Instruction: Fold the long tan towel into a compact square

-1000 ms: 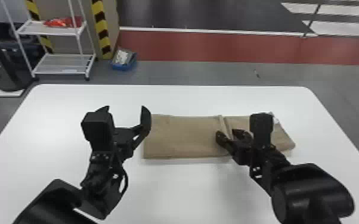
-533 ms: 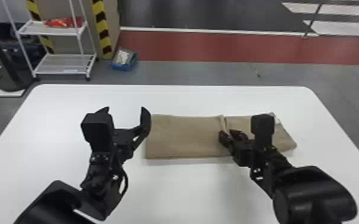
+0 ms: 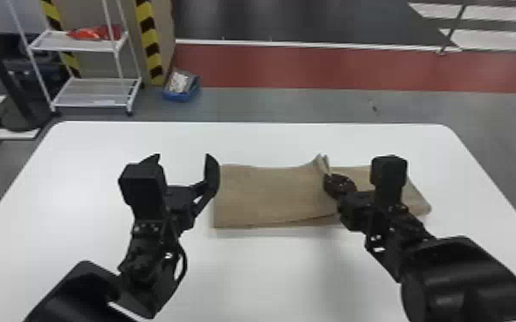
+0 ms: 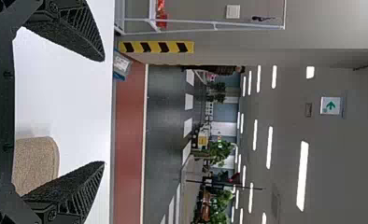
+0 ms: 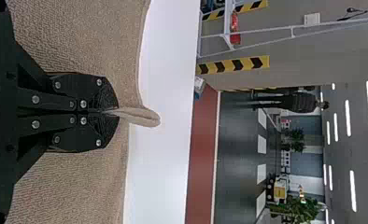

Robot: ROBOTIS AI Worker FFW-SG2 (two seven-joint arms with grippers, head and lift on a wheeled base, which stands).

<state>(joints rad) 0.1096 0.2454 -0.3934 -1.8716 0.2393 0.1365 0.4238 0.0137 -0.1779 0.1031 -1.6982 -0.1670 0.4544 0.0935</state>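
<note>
Pressed together, the right tool (image 3: 329, 182) pinches a raised ridge (image 5: 144, 116) of the tan towel (image 3: 270, 192), which lies as a long strip on the right half of the surface (image 3: 265, 274), its left end just beside the left tool (image 3: 183, 158). That tool is spread wide, with nothing between its fingers (image 3: 212, 173). The likeliest trouble is an uneven fold: the ridge stands at the towel's far edge, and a dark gap along the near edge, left of the right tool, suggests that the layers have parted there. If the right tool pulls on what it has, the upper layer may slide over the lower one and leave the near edges out of line. A narrow pinch on soft cloth could also slip out, or twist the ridge so that one corner swings ahead of the other. With the left end lying loose, a pull from the right may drag the whole strip instead of bending it. Should the left tool come in too low, its finger nearer the towel could shove that end into a wrinkle; too high, and it would catch only the top layer, spoiling the compact square.
</note>
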